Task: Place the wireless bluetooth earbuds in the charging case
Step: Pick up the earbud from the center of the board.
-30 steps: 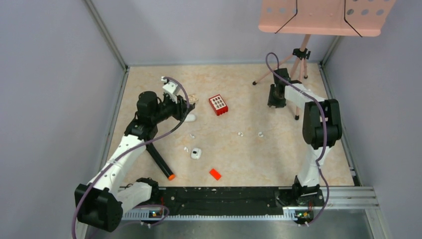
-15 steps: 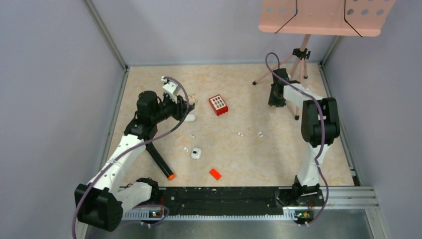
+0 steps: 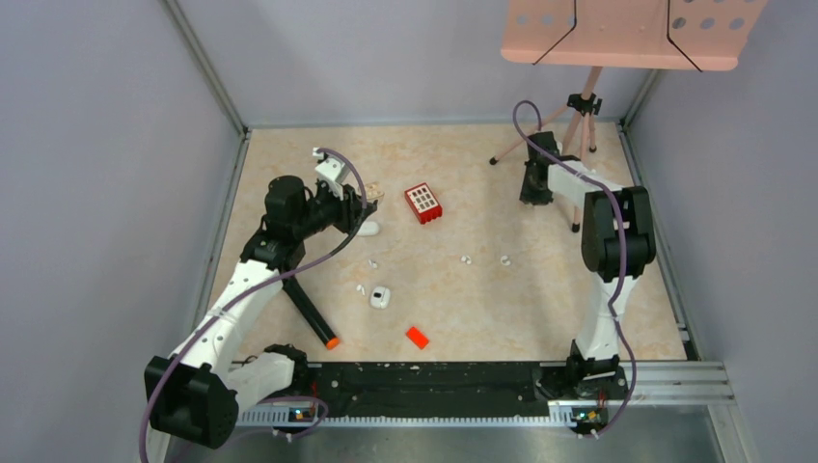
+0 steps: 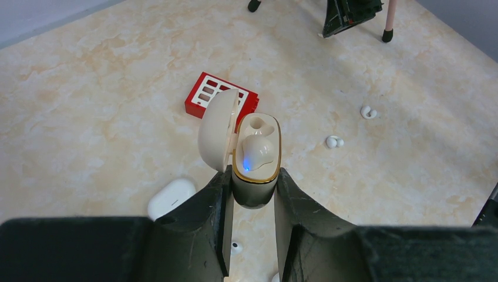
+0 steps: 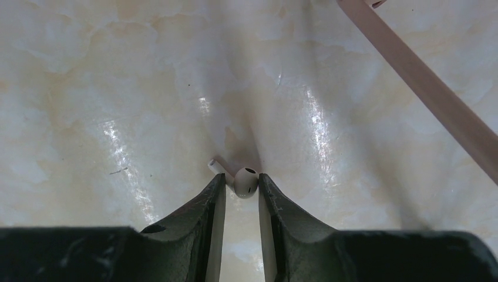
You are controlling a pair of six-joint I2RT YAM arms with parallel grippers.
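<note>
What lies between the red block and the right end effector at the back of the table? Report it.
Nothing: in the top external view, only bare marbled tabletop separates the red plastic block with white slots from the right end effector.

The left gripper [image 4: 253, 191] is clamping the charging case [image 4: 256, 158] between its fingers [image 4: 212, 205] — lid hinged open, a blue light glowing inside, one earbud seated. Two earbuds [image 4: 335, 141] are lying near the desk's [image 4: 88, 106] middle — a red block [image 4: 205, 97] beyond.

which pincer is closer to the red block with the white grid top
Left. The left pincer, holding the open cream charging case, sits just left of the red grid-topped plastic block; the right pincer is farther off to its right.
</note>
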